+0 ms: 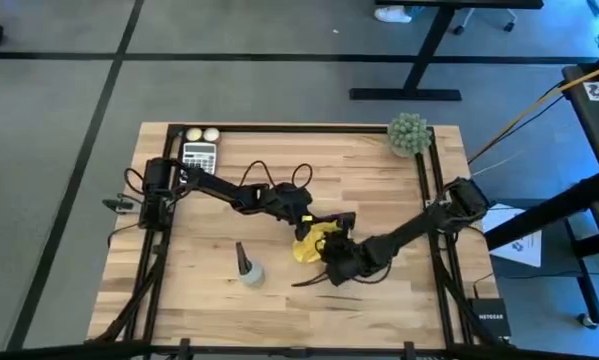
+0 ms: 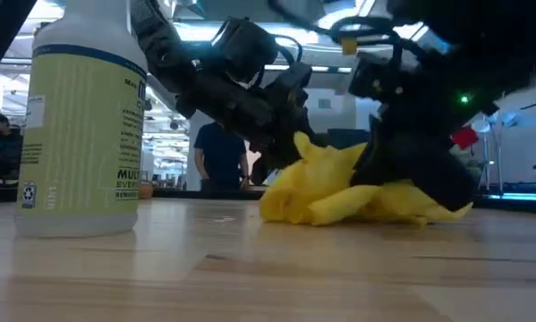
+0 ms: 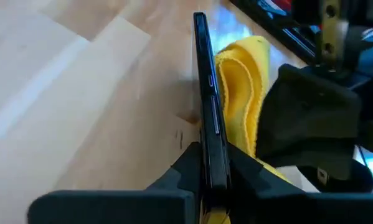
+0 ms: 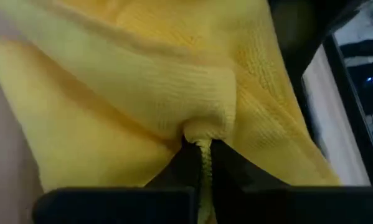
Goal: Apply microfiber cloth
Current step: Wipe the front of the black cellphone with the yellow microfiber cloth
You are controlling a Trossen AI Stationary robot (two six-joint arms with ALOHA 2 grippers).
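Both grippers met mid-table. Left gripper [image 3: 208, 180] clamped a black phone [image 3: 206, 112] on edge, long axis pointing away from the wrist. Right gripper [image 4: 200, 163] pinched a fold of the yellow cloth [image 1: 312, 243], bunched right against the phone's far face, spray bottle [image 1: 248, 268] nearby.

Wooden table [image 1: 379, 190]: spray bottle [image 1: 247, 268], calculator [image 1: 199, 156], cloth [image 1: 309, 245]

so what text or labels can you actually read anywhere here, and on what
"NETGEAR" – on the small black box at the table's near right corner, high view.
"MUL..." and "EVER..." – cut-off words on the spray bottle label, low view; the smaller print is too blurred to read.
Recycling symbol – low on the same label.
Calculator keys and the papers on the right: too small to read.
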